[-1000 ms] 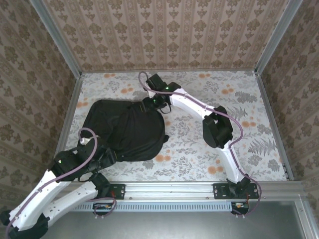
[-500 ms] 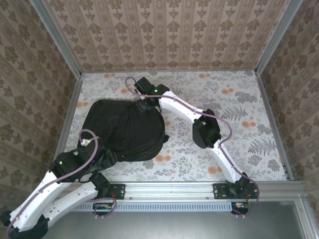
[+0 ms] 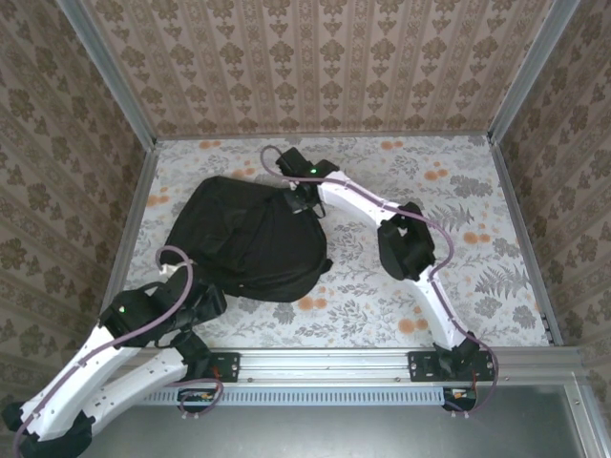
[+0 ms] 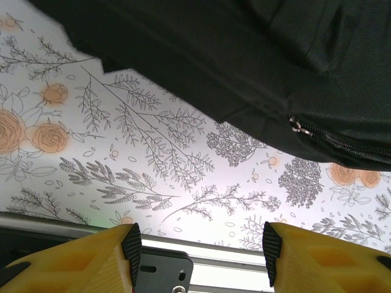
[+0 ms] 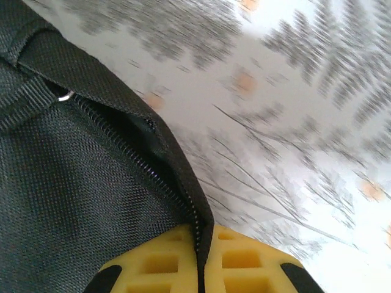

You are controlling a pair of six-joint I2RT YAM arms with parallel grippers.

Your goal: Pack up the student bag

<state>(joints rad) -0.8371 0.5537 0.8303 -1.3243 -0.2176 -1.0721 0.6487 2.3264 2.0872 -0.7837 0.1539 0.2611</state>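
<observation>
Right fingers (image 5: 244, 265) closed, pinching student bag (image 3: 253, 243) zipper seam (image 5: 168, 186), toward table's (image 3: 477, 191) far edge. Left fingers (image 4: 308, 259) open, empty, near edge. Pull gently along zipper.

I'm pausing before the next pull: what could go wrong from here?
1. The right gripper is shut on just a thin edge of the student bag along its zipper; the fabric could slip out if pulled.
2. The left gripper is open over the table, holding nothing, so the bag may drag.

Beyond the bag (image 5: 73, 183) the bench (image 5: 293, 122) is blurred; the bag's zip edge disappears inside the right claw (image 5: 203, 259).
</observation>
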